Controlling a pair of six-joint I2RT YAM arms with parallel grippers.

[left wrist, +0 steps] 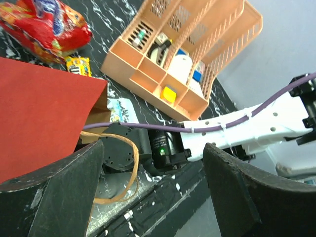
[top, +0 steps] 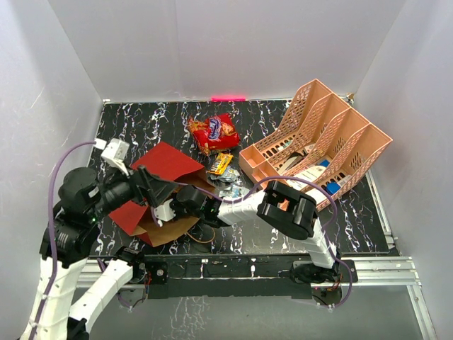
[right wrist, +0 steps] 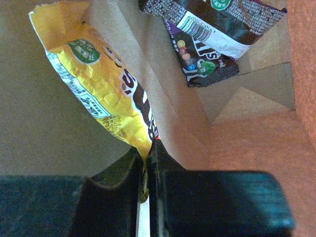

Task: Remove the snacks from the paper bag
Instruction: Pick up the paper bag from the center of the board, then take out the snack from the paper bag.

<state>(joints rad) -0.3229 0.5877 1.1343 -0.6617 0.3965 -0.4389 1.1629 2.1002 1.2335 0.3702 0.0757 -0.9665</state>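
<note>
The red paper bag (top: 164,164) lies on its side on the black table, its brown mouth facing the arms; its red side fills the left of the left wrist view (left wrist: 39,113). My right gripper (top: 175,207) is inside the bag, shut on the corner of a yellow candy packet (right wrist: 98,89). A purple packet (right wrist: 205,61) and a brown packet (right wrist: 217,17) lie deeper in the bag. My left gripper (top: 152,185) is open high above the bag, with nothing between its fingers (left wrist: 232,192). The red-orange chip bag (top: 212,132) and small packets (top: 222,163) lie outside on the table.
The peach lattice organizer (top: 318,138) with cards and a yellow block stands at the right, also in the left wrist view (left wrist: 148,74). A tan bag handle (left wrist: 129,163) loops beside the right wrist. White walls enclose the table.
</note>
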